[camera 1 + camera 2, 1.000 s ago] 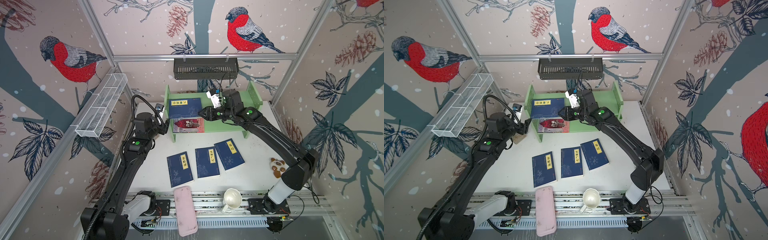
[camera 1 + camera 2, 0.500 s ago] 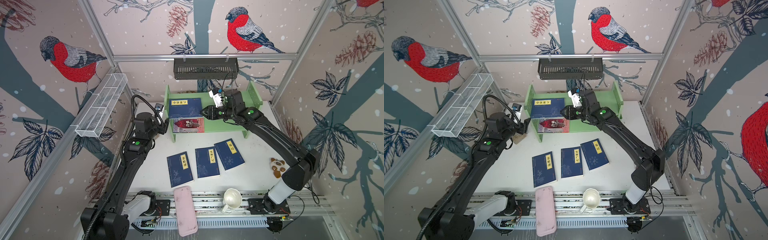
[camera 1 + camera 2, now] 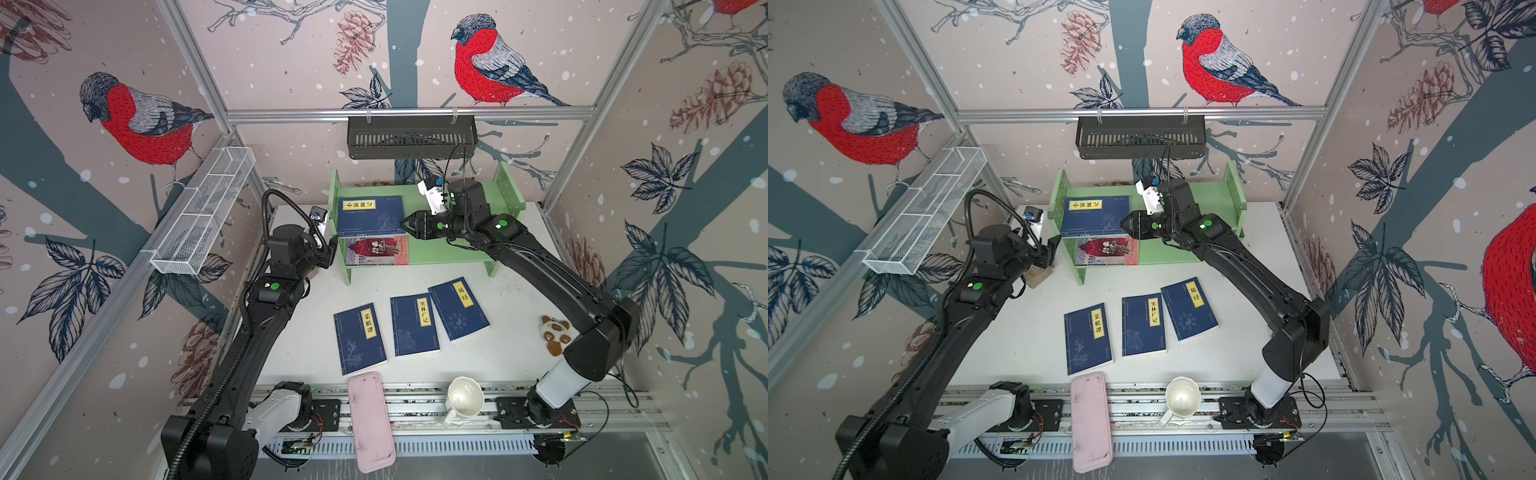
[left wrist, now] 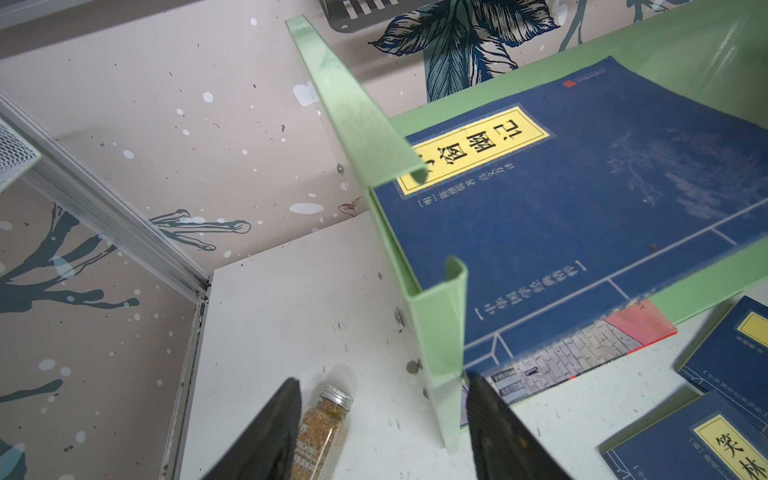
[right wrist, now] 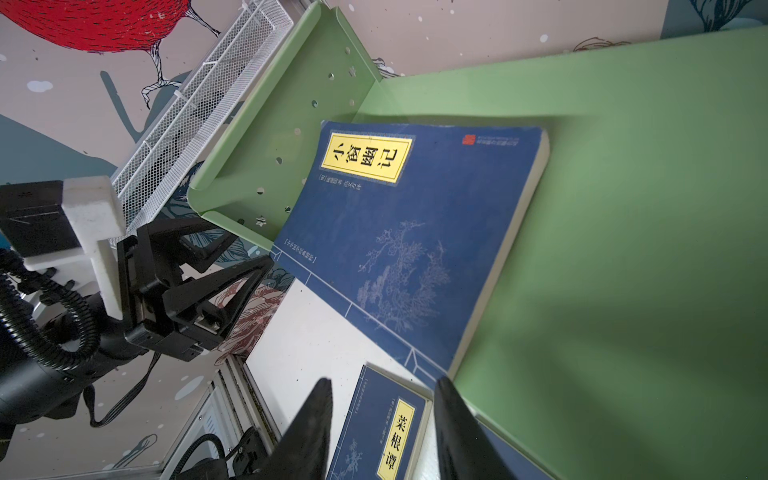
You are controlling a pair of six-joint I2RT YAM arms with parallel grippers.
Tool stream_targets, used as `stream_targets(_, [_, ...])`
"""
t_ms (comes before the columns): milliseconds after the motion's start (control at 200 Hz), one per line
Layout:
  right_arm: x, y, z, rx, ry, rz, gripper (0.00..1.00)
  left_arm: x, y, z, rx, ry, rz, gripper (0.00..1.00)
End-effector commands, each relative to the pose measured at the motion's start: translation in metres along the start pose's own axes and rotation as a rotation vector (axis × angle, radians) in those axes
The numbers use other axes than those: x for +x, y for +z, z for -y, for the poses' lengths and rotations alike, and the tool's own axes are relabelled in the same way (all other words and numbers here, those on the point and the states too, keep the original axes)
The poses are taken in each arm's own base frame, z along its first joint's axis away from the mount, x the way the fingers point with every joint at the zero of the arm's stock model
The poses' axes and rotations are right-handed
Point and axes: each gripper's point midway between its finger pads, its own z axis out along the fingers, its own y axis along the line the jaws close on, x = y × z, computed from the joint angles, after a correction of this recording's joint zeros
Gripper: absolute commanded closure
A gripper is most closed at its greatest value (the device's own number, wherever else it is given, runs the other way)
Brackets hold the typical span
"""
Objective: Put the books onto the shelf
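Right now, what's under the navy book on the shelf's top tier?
The red-and-grey book lies on the lower tier of the shelf, beneath the navy book. Only its front strip shows; the rest is covered by the top tier.

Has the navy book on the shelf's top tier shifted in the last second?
No. The navy book still lies flat on the shelf, beside its left side panel.
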Motion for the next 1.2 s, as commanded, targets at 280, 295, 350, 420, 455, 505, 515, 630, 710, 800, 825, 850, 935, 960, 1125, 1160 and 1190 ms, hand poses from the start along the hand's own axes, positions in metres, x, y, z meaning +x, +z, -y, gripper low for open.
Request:
stream_targets(280, [-0.007, 0.001, -0.002, -0.017, -0.006, 0.029, 0.58, -0.013, -0.002, -0.003, -0.012, 0.009, 0.053, 0.38])
stream_targets(295, [-0.007, 0.001, -0.002, -0.017, -0.006, 0.029, 0.58, -0.013, -0.002, -0.003, -0.012, 0.010, 0.053, 0.37])
stream_targets(350, [-0.007, 0.001, -0.002, -0.018, -0.007, 0.030, 0.58, -0.013, -0.002, -0.004, -0.016, 0.009, 0.053, 0.36])
stream_targets(420, [-0.008, 0.001, -0.001, -0.015, -0.004, 0.032, 0.57, -0.012, -0.002, -0.005, -0.024, 0.009, 0.047, 0.28])
stream_targets(455, [-0.008, 0.001, -0.001, -0.014, -0.002, 0.035, 0.57, -0.011, -0.003, -0.006, -0.029, 0.010, 0.042, 0.22])
stream_targets(505, [-0.009, 0.001, 0.001, -0.011, 0.000, 0.039, 0.56, -0.010, -0.005, -0.006, -0.030, 0.013, 0.036, 0.17])
stream_targets(515, [-0.010, 0.001, 0.001, -0.011, 0.002, 0.040, 0.56, -0.010, -0.005, -0.006, -0.030, 0.013, 0.034, 0.16])
stream_targets(630, [-0.014, -0.001, 0.004, 0.003, 0.016, 0.058, 0.56, -0.018, -0.015, -0.006, -0.022, 0.018, 0.028, 0.11])
stream_targets(710, [-0.017, -0.003, 0.008, 0.016, 0.031, 0.071, 0.56, -0.027, -0.025, -0.004, -0.003, 0.021, 0.020, 0.09])
stream_targets(800, [-0.019, -0.003, 0.013, 0.028, 0.047, 0.081, 0.54, -0.045, -0.040, -0.005, 0.008, 0.014, 0.031, 0.07])
stream_targets(825, [-0.019, -0.003, 0.014, 0.028, 0.052, 0.083, 0.54, -0.051, -0.045, -0.007, 0.004, 0.012, 0.040, 0.06])
stream_targets(850, [-0.018, -0.002, 0.015, 0.026, 0.058, 0.083, 0.54, -0.058, -0.050, -0.008, 0.000, 0.009, 0.049, 0.06])
stream_targets(935, [-0.015, 0.002, 0.019, 0.019, 0.071, 0.072, 0.54, -0.076, -0.063, -0.013, -0.013, 0.001, 0.073, 0.03])
stream_targets(960, [-0.013, 0.003, 0.020, 0.020, 0.071, 0.068, 0.54, -0.081, -0.067, -0.014, -0.015, -0.003, 0.081, 0.03])
stream_targets(1125, [-0.011, 0.006, 0.021, 0.010, 0.078, 0.070, 0.53, -0.096, -0.079, -0.013, 0.001, -0.045, 0.108, 0.03])
stream_targets(1160, [-0.012, 0.005, 0.021, 0.009, 0.076, 0.075, 0.53, -0.098, -0.080, -0.013, 0.006, -0.057, 0.112, 0.03])
stream_targets(1190, [-0.013, 0.005, 0.020, 0.007, 0.077, 0.077, 0.53, -0.099, -0.081, -0.012, 0.011, -0.067, 0.114, 0.03])
